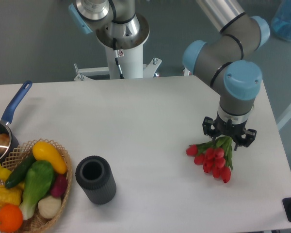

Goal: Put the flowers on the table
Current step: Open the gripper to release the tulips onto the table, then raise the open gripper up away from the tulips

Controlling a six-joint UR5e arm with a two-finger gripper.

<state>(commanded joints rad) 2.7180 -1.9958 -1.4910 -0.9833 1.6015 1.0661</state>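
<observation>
gripper (228,140) clamped on the green stems of the flowers (211,158), red buds fanned low over the right side of the desk (150,126), contact unclear; bunch looks light, floppy, crushable, so stems are the right hold, not the buds.

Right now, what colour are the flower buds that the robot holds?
Red, on green stems: the bunch of red tulip buds under the pincer, clear in the fixed camera view.
</observation>
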